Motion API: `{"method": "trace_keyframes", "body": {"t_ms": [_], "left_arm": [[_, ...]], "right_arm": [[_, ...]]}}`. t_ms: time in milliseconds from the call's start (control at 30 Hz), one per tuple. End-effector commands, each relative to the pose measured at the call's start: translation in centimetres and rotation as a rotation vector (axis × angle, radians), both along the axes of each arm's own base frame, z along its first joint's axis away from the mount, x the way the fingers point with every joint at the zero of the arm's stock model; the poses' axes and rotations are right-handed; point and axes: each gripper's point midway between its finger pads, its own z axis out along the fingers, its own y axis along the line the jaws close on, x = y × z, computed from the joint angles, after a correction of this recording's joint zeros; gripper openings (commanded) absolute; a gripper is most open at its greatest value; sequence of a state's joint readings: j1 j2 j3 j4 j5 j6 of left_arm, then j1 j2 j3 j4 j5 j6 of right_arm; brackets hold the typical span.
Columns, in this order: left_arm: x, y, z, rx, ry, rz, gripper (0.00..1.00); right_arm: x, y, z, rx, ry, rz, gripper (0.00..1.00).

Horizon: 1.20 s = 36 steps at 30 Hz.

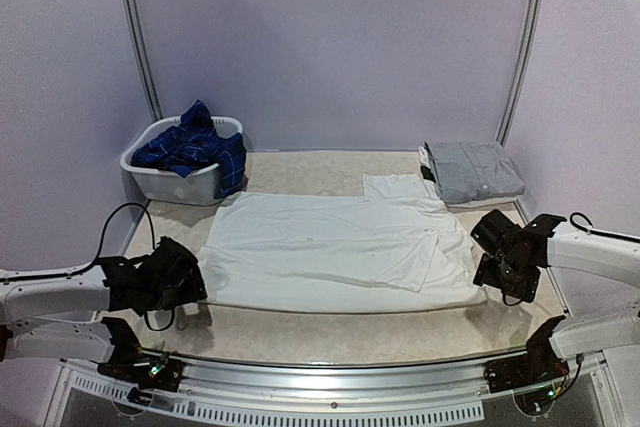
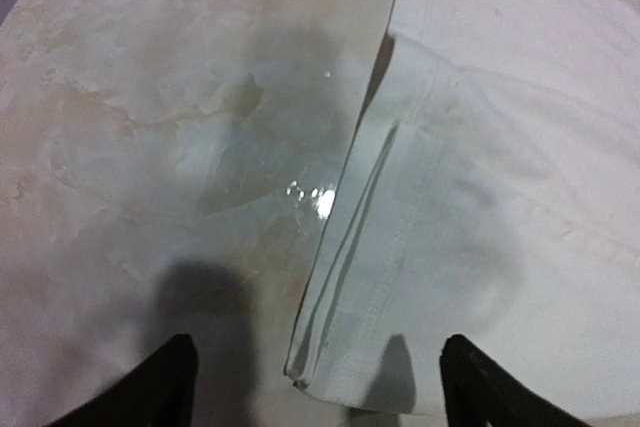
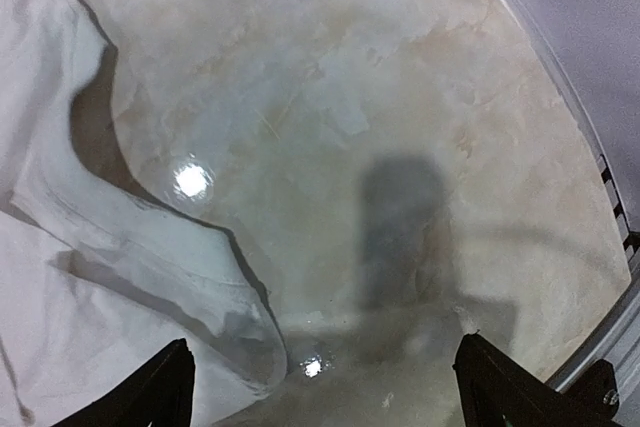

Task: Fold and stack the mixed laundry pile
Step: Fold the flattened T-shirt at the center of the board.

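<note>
Surface: glossy beige marbled table (image 1: 330, 332), lamp glare in both wrist views; metal rail (image 1: 330, 379) along near edge. Room: pale lilac wall panels (image 1: 330, 47) w/ metal poles (image 1: 142, 47).

White garment (image 1: 330, 247): spread flat, table ctr. Navy plaid shirt (image 1: 195, 147): heaped in white basket (image 1: 150, 182), rear L. Folded grey item (image 1: 472, 169): rear R.

Left gripper (image 1: 192, 285): released, jaws wide; garment's hem corner lies on the table between them. Right gripper (image 1: 500, 269): released, jaws wide, just beside garment's R edge; nothing held.
</note>
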<state>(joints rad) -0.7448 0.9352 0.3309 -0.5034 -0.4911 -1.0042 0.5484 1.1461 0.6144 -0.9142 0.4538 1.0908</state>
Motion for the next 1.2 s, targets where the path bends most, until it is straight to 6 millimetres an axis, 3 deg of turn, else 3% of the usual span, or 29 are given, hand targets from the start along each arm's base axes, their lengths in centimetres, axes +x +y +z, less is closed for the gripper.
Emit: {"method": "trace_keyframes", "body": {"t_ms": [0, 100, 200, 300, 467, 633, 833, 1167], "left_arm": [[0.6, 0.5, 2.3, 0.006, -0.071, -0.004, 0.93], [1.2, 0.0, 4.2, -0.002, -0.117, -0.038, 0.97], [2.0, -0.7, 5.8, 0.013, -0.156, -0.073, 0.96], [2.9, -1.3, 7.5, 0.057, -0.193, -0.100, 0.96], [4.3, -4.4, 8.9, 0.066, -0.221, -0.191, 0.96], [4.8, -6.0, 8.3, 0.120, -0.190, -0.242, 0.94], [4.9, -6.8, 6.9, 0.148, -0.157, -0.268, 0.93], [5.0, -7.2, 6.5, 0.163, -0.152, -0.285, 0.93]], "right_arm": [[1.5, -0.6, 4.2, -0.047, -0.089, 0.024, 0.93], [2.3, -0.3, 6.1, -0.050, -0.115, 0.055, 0.93], [3.6, 1.4, 6.8, 0.008, -0.149, 0.112, 0.93], [5.0, 4.3, 7.2, 0.087, -0.193, 0.201, 0.93], [6.8, 10.9, 7.6, 0.198, -0.252, 0.367, 0.92], [7.2, 14.2, 5.3, 0.233, -0.204, 0.408, 0.84], [6.4, 18.1, 2.9, 0.305, -0.167, 0.465, 0.78], [5.0, 19.5, -1.5, 0.350, -0.095, 0.441, 0.68]]}}
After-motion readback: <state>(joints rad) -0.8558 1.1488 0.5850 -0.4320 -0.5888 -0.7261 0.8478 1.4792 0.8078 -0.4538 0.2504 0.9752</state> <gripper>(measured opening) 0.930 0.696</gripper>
